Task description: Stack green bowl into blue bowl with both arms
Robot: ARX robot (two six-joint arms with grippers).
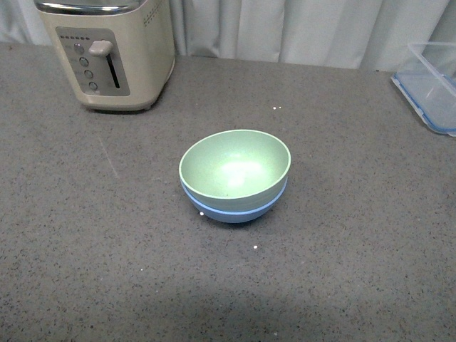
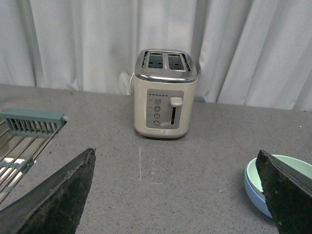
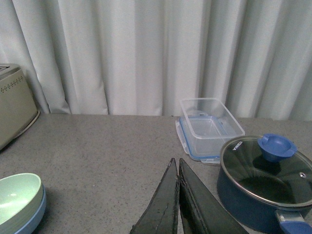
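Note:
The green bowl (image 1: 235, 164) sits nested inside the blue bowl (image 1: 235, 211) at the middle of the grey counter; only a blue band shows under the green rim. Neither arm shows in the front view. In the left wrist view the left gripper (image 2: 178, 163) is open and empty, its fingers wide apart, with the stacked green bowl (image 2: 292, 168) in the blue bowl (image 2: 253, 187) beside one finger. In the right wrist view the right gripper (image 3: 176, 165) is shut on nothing, its fingers pressed together, and the green bowl (image 3: 17, 195) in the blue bowl (image 3: 38, 214) lies well off to the side.
A cream toaster (image 1: 107, 50) stands at the back left. A clear box with a blue rim (image 1: 431, 85) is at the back right. A blue pot with a glass lid (image 3: 265, 183) stands near the right gripper. A dish rack (image 2: 24, 141) lies near the left gripper.

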